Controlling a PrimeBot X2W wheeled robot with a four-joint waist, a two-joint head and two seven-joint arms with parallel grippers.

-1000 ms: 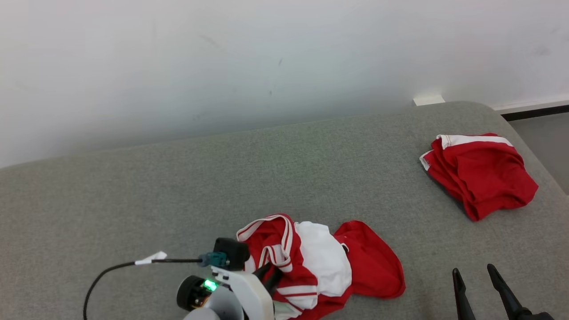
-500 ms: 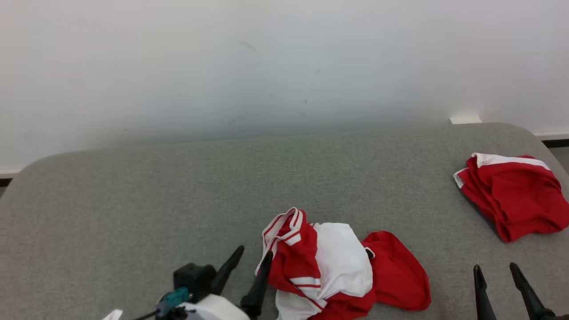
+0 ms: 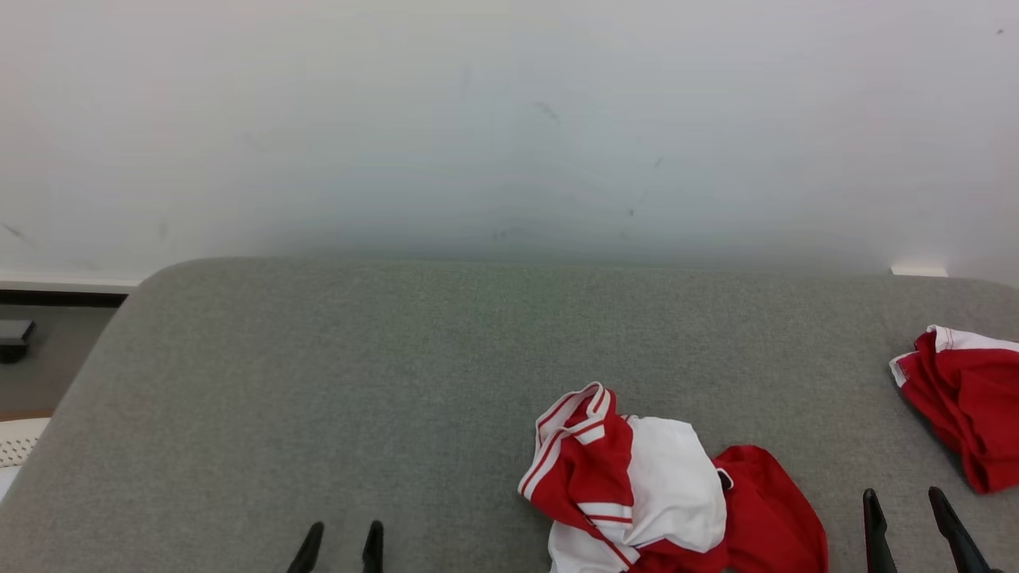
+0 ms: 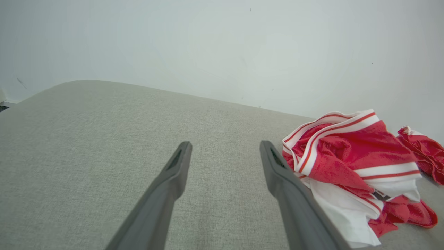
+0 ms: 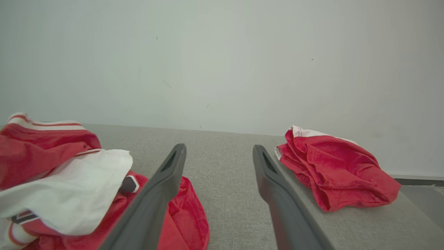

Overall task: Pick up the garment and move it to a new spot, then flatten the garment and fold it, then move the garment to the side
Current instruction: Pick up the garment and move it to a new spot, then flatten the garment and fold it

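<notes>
Lying crumpled, the red-and-white jersey [image 3: 645, 493] awaits flattening and folding; left gripper [image 3: 345, 528] and right gripper [image 3: 902, 495] gape wide, empty.

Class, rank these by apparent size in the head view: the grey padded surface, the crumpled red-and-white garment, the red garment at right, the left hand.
1. grey padded surface
2. crumpled red-and-white garment
3. red garment at right, cut by the frame edge
4. left hand, cropped to fingertips
</notes>
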